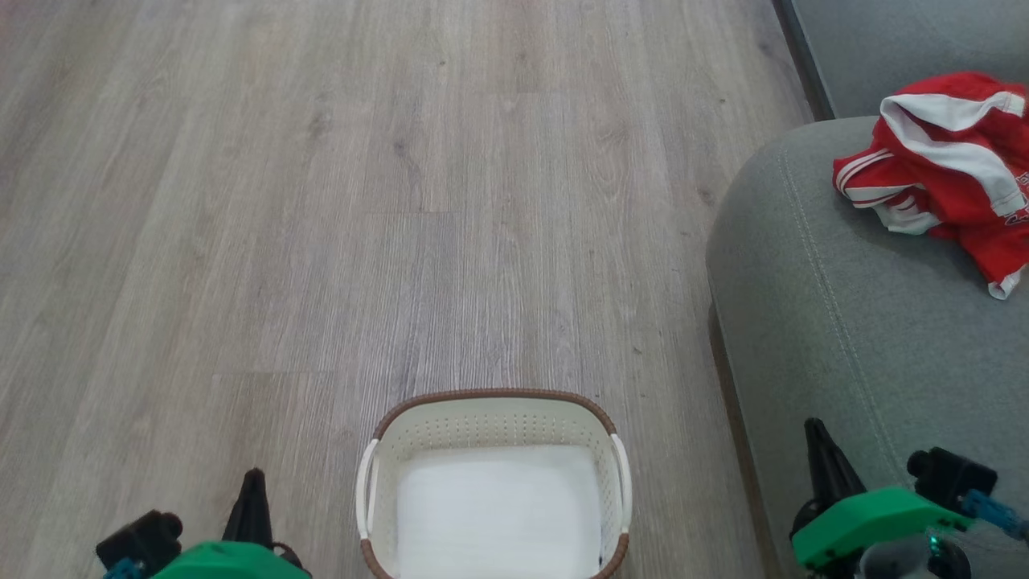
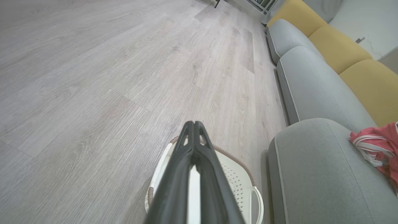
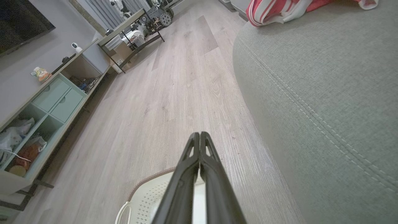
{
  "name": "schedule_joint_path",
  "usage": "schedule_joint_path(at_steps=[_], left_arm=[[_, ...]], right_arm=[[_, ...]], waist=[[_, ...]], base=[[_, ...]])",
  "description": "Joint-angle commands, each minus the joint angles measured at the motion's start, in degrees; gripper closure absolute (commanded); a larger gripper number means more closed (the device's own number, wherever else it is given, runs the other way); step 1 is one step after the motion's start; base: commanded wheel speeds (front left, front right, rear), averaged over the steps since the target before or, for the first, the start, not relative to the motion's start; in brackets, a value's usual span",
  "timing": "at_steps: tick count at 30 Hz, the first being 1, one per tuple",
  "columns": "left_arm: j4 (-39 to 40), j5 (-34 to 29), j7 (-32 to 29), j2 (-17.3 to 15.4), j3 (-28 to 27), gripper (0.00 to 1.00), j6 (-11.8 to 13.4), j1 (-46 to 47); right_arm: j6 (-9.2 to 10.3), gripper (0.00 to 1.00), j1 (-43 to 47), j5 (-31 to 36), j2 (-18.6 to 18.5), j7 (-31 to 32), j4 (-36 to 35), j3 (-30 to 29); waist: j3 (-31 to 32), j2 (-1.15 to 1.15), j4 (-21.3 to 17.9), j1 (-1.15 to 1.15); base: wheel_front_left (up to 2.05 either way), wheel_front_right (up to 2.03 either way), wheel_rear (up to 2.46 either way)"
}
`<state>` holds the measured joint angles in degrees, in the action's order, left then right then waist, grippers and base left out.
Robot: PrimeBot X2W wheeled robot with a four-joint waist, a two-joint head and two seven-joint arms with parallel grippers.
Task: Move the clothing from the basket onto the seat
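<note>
Jaws: left gripper (image 1: 253,476) closed on nothing, its two dark fingers pressed together, just left of the basket (image 1: 494,394); right gripper (image 1: 813,430) closed the same way and empty, to the basket's right, above the near edge of the seat (image 1: 844,338)
Clothing: red heap with white stripes (image 1: 940,169) lying crumpled on the seat, well apart from the basket, beyond it and to its right
Basket: standing on the floor between the two grippers; white liner (image 1: 498,507) showing across its bottom
Surface: floor (image 1: 321,201) of pale grey-brown wood-look planks, stretching away beyond the basket
Room: right of the basket, the grey-green seat with a stitched seam; further grey cushions (image 2: 311,87) beyond it, backed by yellow cushions (image 2: 335,46); across the floor to the basket's left, a low cabinet (image 3: 59,96) with pale green drawers and open shelves; a dark-legged table (image 3: 130,21) further along that wall
Cut off: basket's near end lost below the head view's edge; clothing clipped at the right edge, its dark lettering barely showing
Hard to make out: items on the cabinet shelves, too blurred to name
</note>
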<state>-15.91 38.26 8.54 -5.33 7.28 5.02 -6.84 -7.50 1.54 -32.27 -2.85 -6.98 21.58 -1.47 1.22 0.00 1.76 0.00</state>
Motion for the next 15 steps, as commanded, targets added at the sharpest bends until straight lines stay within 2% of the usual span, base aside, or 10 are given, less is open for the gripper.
schedule_joint_path(at_steps=[1,15], left_arm=[[1.7,1.9,-0.4,-0.2,-1.5,1.0,-0.8,2.8],[1.7,9.6,-2.6,0.2,-3.3,1.0,-2.5,4.3]], right_arm=[[0.0,1.0,-3.4,-2.3,0.0,0.4,-2.3,-0.1],[0.0,1.0,-4.1,-10.8,0.0,2.3,-3.0,-0.9]], waist=[[0.0,0.0,0.0,0.0],[-0.2,0.0,-0.3,0.0]], base=[[0.0,0.0,0.0],[0.0,0.0,0.0]])
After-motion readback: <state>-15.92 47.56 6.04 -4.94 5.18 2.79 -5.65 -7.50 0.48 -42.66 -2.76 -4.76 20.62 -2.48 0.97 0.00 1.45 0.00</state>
